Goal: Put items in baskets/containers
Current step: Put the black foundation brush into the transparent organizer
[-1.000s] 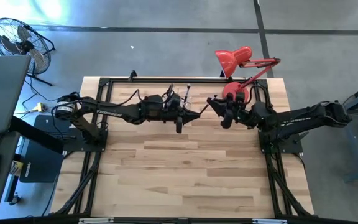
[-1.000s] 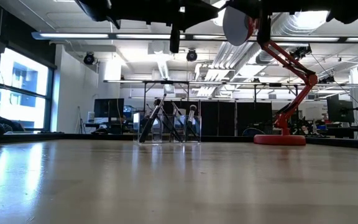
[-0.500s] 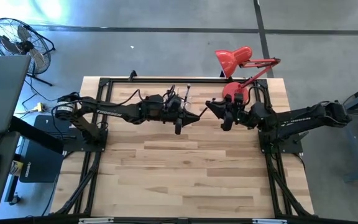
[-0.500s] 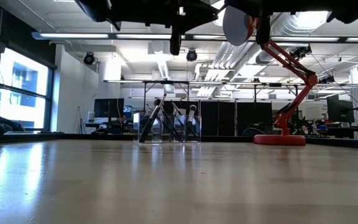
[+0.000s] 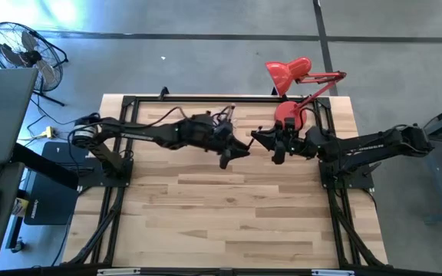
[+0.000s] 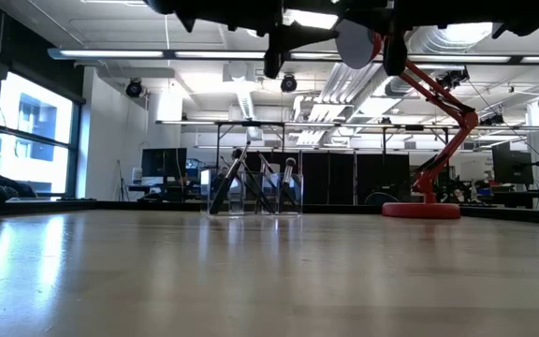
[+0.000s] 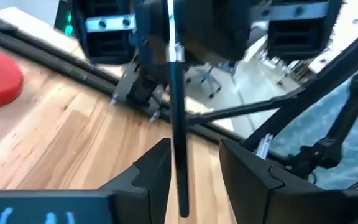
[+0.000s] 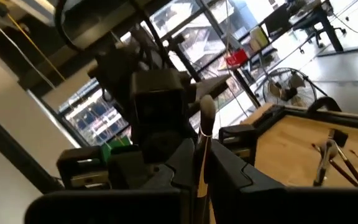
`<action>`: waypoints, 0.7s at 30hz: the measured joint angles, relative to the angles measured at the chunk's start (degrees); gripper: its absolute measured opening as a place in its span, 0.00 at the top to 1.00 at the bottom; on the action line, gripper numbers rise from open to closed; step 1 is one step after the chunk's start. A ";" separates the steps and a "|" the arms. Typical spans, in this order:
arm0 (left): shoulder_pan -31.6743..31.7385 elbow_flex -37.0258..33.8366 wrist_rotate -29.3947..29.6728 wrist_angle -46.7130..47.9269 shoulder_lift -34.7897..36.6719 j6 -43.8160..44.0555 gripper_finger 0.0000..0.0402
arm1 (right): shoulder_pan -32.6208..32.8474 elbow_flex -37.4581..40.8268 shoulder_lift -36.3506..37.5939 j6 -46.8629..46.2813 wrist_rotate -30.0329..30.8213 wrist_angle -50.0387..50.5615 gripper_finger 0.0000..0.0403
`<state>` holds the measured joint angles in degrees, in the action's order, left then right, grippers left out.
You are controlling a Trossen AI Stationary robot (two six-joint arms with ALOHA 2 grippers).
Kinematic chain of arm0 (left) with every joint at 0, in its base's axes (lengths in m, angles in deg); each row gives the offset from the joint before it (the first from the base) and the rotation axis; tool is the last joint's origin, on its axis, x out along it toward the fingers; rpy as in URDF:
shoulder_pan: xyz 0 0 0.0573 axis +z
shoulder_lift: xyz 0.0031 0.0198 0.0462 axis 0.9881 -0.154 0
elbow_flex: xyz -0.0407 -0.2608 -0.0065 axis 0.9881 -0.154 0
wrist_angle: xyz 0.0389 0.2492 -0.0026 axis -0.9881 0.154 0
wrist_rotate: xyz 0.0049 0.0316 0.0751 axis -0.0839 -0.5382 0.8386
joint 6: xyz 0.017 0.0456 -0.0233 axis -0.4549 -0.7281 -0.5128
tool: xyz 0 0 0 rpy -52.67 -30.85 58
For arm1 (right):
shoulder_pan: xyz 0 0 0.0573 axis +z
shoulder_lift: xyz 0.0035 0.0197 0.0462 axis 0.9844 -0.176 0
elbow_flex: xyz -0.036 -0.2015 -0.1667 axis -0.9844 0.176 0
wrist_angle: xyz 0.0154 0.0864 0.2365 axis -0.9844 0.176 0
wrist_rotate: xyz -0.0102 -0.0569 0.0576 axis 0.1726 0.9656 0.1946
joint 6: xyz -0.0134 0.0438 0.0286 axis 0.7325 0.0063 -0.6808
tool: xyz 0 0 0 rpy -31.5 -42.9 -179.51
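One makeup brush [image 7: 178, 124] hangs in mid-air between the two arms above the bench [image 5: 229, 207]. The right claw [image 8: 202, 177] is pinched shut on it, bristle tip [image 8: 207, 112] poking out past its fingers. The left claw [image 7: 188, 165] has its jaws parted either side of the dark handle, not gripping. More brushes [image 6: 251, 183] stand tilted in the clear holder [image 6: 254, 198] at the far bench edge, beside the red lamp [image 5: 291, 73]. Left arm lettering too small to read.

Floor [image 5: 206, 61]: grey concrete was seen.
Windows [image 6: 21, 140]: daylight was admitted.
Ceiling lights [image 6: 148, 54]: strips were lit.
Fan [image 5: 23, 47]: placed beside the table [image 5: 229, 207].
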<state>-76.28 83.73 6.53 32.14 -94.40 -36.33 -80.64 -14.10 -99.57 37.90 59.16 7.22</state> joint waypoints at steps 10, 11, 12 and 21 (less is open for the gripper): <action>0.00 8.83 -7.26 5.36 -7.37 -0.13 0.66 | 0.07 0.02 -0.02 -1.53 -2.91 1.68 0.96; 0.00 9.15 -7.79 5.96 -7.55 -0.09 0.66 | 0.07 0.02 -0.02 -1.54 -3.16 2.22 0.96; 0.00 9.51 -7.99 6.08 -7.57 -0.06 0.66 | 0.07 0.01 -0.02 -1.85 -3.56 2.34 0.96; 0.05 9.96 -3.60 5.58 -7.35 -1.36 0.66 | 0.04 0.02 -0.02 -2.52 -5.11 5.07 0.96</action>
<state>-76.22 93.69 2.93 37.71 -101.75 -37.68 -80.60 -14.08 -99.59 35.38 54.05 12.29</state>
